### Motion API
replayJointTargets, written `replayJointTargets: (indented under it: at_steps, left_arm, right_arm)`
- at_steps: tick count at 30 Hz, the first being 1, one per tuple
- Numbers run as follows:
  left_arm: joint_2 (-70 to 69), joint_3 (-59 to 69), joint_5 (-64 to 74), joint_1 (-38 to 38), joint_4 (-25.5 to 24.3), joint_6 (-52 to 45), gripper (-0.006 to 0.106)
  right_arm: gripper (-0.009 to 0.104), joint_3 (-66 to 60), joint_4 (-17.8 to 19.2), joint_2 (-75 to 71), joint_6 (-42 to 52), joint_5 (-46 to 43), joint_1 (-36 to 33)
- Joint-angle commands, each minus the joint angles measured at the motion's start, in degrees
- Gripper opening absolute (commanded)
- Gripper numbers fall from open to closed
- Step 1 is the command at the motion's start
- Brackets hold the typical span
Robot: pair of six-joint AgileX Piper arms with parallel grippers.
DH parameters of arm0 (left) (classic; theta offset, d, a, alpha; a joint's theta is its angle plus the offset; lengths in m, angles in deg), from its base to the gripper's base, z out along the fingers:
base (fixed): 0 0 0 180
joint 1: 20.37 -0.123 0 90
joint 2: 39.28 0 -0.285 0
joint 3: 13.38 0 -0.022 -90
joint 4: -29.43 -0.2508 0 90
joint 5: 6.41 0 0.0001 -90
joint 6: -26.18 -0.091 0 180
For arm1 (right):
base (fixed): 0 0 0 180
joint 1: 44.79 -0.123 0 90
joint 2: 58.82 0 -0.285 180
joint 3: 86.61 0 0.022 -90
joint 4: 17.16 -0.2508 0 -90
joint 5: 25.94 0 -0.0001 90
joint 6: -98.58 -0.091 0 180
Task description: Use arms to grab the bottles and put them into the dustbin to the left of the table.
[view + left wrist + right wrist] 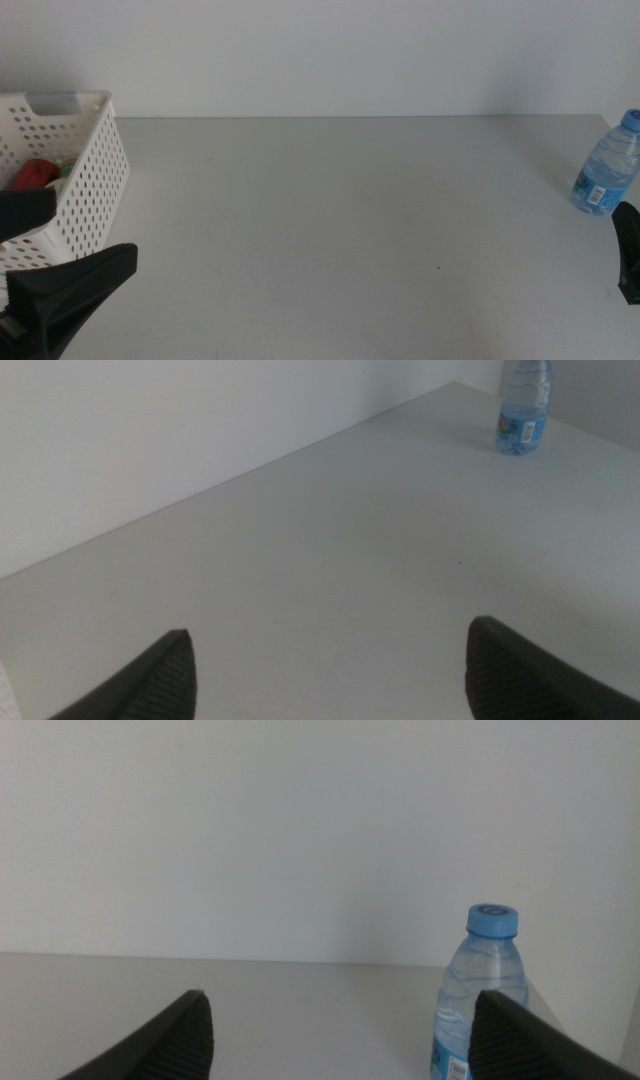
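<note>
Middle view shows the left gripper (45, 265) at the lower left of the frame, its dark jaws spread wide with nothing between them, one jaw overlapping the near side of the dustbin (95, 185). That white perforated dustbin fills the left edge of the frame, and something red (33, 174) with a bit of green beside it lies inside. At the right edge of the frame only a dark tip of the right gripper (628, 252) shows, just below the water bottle (606, 165), which stands upright on the table (350, 230) with its blue cap on. In the right wrist view the right gripper's jaws are likewise spread apart and empty, the bottle standing beyond them.
</note>
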Motion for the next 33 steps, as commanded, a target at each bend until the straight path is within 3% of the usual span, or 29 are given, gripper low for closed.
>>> replayJointTargets:
  at_steps: [1, 10, 18, 25, 33]
  left_arm:
    - [0.3, -1.6, -4.3, 0.4, 0.3, 0.3, 0.091]
    - [0.3, -1.6, -4.3, 0.4, 0.3, 0.3, 0.091]
    - [0.3, -1.6, -4.3, 0.4, 0.3, 0.3, 0.091]
    - [0.3, -1.6, -4.3, 0.4, 0.3, 0.3, 0.091]
    - [0.3, -1.6, -4.3, 0.4, 0.3, 0.3, 0.091]
  right_arm:
    - [0.065, 1.8, 0.9, 4.0, 0.1, -8.5, 0.4]
    - [0.065, 1.8, 0.0, 19.4, 1.2, -19.7, 0.4]
    - [0.065, 6.5, -10.1, 30.8, 1.1, -22.6, 0.4]
    - [0.065, 14.8, -15.4, 38.2, 1.8, -22.6, 0.4]
    - [0.065, 25.0, -21.3, 45.9, 9.9, -22.6, 0.4]
